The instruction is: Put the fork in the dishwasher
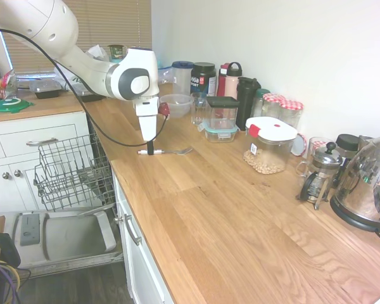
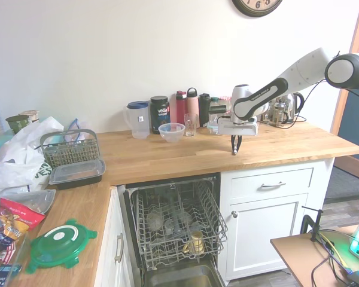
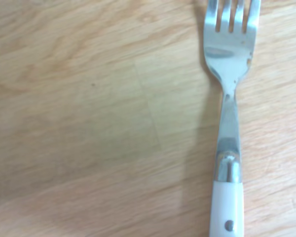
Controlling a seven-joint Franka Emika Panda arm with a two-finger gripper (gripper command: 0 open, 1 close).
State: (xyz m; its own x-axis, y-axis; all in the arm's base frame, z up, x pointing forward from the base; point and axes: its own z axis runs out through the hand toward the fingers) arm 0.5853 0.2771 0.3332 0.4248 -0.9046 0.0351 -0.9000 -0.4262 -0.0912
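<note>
One fork (image 1: 171, 151) lies flat on the wooden bench (image 1: 240, 215), its handle end under the single gripper (image 1: 150, 151), which stands upright with its tips down at the bench; whether its narrow-set fingers actually grip the handle cannot be told. The wrist view cuts off the tine tips and shows a white handle with rivets. One dishwasher (image 2: 173, 227) stands open below the bench in a kitchen, wire rack pulled out.
</note>
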